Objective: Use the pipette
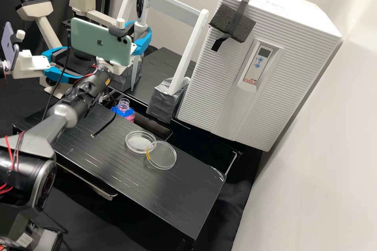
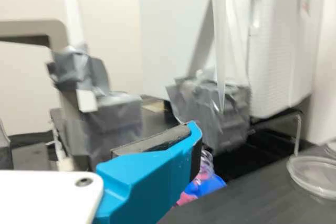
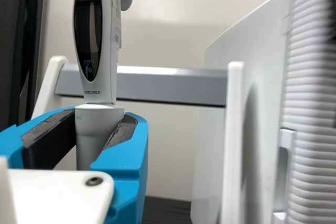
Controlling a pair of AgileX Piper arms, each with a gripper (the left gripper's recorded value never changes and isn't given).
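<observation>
Ribbed white cabinet (image 1: 220, 86), microscope (image 1: 34, 10), white frame (image 1: 194, 43)

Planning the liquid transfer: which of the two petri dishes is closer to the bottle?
The rear dish, which sits nearer the bottle. The other dish lies beside it, farther toward the front.

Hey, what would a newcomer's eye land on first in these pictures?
The white pipette stands out first, upright at the back of the black bench, clamped in the right end effector. Then comes the big ribbed white cabinet at the high view's right, and two clear petri dishes lying mid-bench.
</observation>
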